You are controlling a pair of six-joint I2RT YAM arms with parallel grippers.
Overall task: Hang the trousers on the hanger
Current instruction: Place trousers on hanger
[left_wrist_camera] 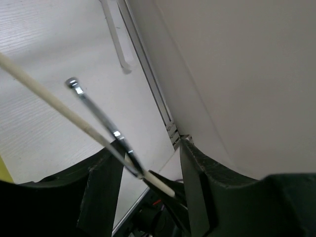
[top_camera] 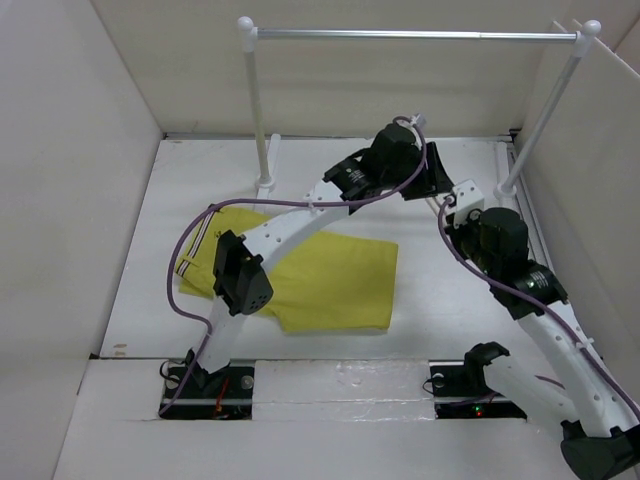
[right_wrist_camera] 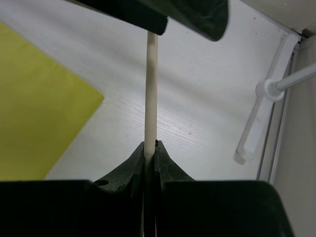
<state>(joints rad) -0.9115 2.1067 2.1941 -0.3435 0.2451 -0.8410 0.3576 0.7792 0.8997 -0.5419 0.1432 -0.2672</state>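
Hanger (right_wrist_camera: 150,89) sits pinched in right gripper (right_wrist_camera: 150,146), passing between parted jaws of left gripper (left_wrist_camera: 148,154).

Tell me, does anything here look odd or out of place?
Nothing is spilled or broken. The hanger is off the rail, pinched in midair by the right fingers, while the trousers lie flat on the table.

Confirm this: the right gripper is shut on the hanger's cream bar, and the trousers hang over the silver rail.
Not quite. The trousers lie flat on the table, not over the rail, as the top view shows. The right gripper is shut on the hanger.
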